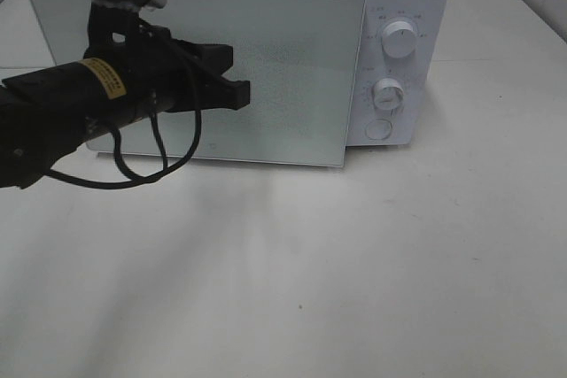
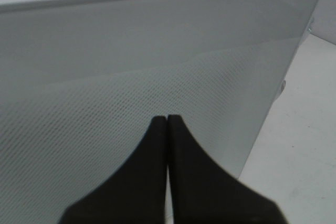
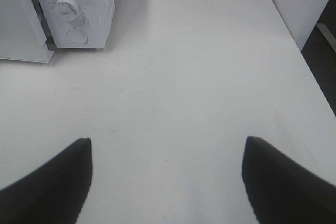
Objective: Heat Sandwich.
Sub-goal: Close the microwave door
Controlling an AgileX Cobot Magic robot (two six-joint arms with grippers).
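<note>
reaches in level from the left with the left gripper (image 1: 237,93) clenched empty, tips close before the white microwave door (image 1: 292,68), contact unclear. holds the right gripper (image 3: 168,142) spread wide, empty, over the table (image 3: 173,77). cannot tell where the sandwich lies.

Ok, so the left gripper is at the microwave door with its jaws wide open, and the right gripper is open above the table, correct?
Not quite: the left gripper is shut, fingers pressed together, as the left wrist view shows. It is at the microwave door, and the right gripper is open above the table.
</note>
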